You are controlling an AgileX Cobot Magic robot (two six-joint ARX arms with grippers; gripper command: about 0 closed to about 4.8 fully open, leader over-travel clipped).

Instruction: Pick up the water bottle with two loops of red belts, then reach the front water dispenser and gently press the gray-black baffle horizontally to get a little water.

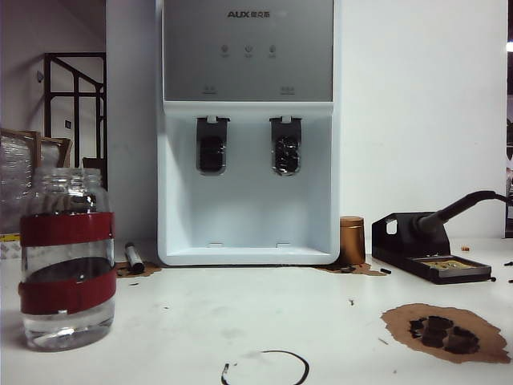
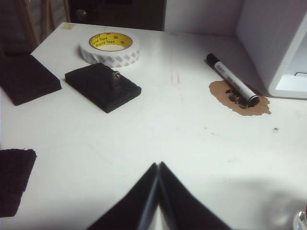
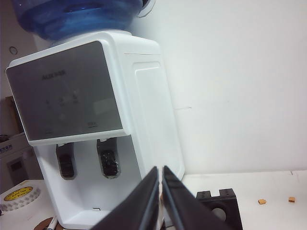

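The water bottle point(image 1: 68, 257), clear glass with two red bands and some water in it, stands at the table's front left. The white water dispenser point(image 1: 248, 216) stands at the back centre. In its bay the gray-black baffle point(image 1: 212, 151) is the left paddle, and a glossy paddle point(image 1: 286, 151) is to its right. Neither gripper shows in the exterior view. My left gripper point(image 2: 159, 164) is shut and empty above bare table. My right gripper point(image 3: 159, 167) is shut and empty, facing the water dispenser point(image 3: 144, 105) and its baffle point(image 3: 66, 164) from a distance.
A black marker point(image 1: 134, 257), a copper cylinder point(image 1: 351, 239) and a black soldering stand point(image 1: 429, 250) flank the dispenser. Brown stains point(image 1: 445, 330) and a drawn black ring point(image 1: 266, 365) mark the front. A tape roll point(image 2: 110, 48) and black foam pads point(image 2: 102, 87) lie left.
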